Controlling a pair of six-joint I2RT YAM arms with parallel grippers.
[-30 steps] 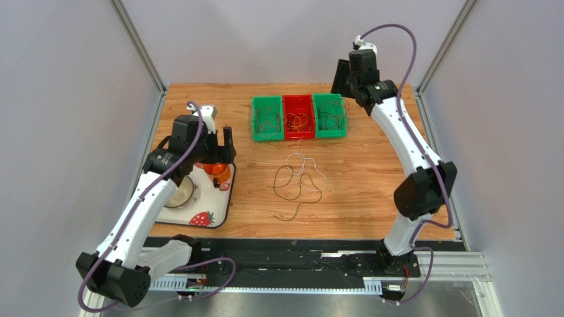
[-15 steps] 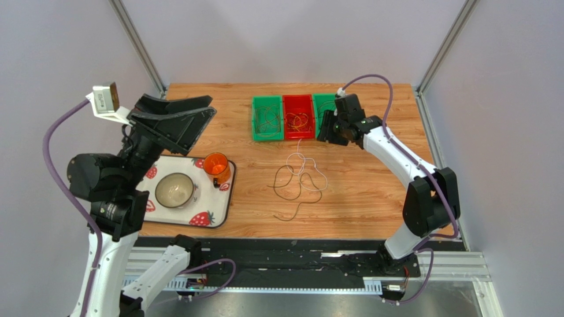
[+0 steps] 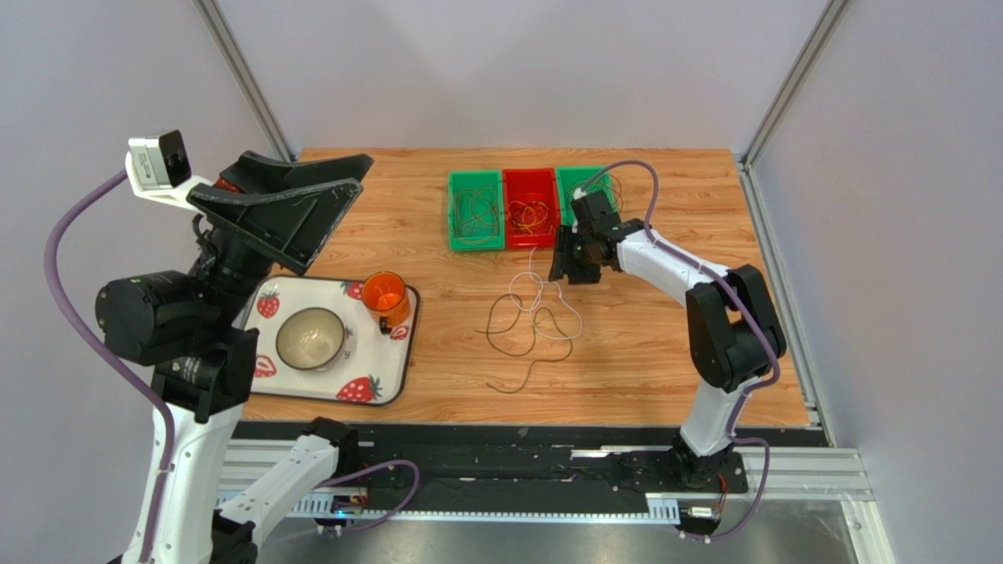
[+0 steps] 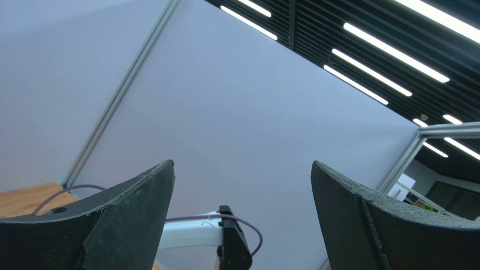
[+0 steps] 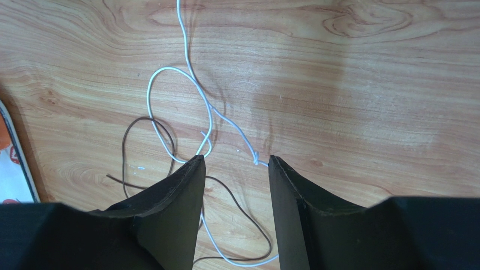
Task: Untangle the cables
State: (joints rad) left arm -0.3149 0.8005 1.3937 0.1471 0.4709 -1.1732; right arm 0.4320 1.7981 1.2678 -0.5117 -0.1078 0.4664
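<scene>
Sprawling near the middle of the wooden table (image 3: 659, 341), the loose cables (image 3: 532, 317) form one tangle: a whitish wire (image 5: 169, 76) loops across a brown wire (image 5: 132, 126), with a small knot in the white strand. At 12 o'clock from the tangle, three bins stand side by side, a green bin (image 3: 475, 213), a red bin (image 3: 531, 209) and a second green one partly behind the right arm, each holding more thin wires. The right gripper (image 5: 234, 160) hangs at 1 o'clock from the tangle, fingers pointing down, jaws apart with bare wood and wire visible between them, gripping nothing. At 9 o'clock lies a strawberry-print tray (image 3: 394, 364) carrying a bowl (image 3: 312, 338) and an orange cup (image 3: 385, 296). Above that tray, the left gripper (image 4: 242, 164) is raised high, spread wide and empty, aimed up toward the right side wall.
</scene>
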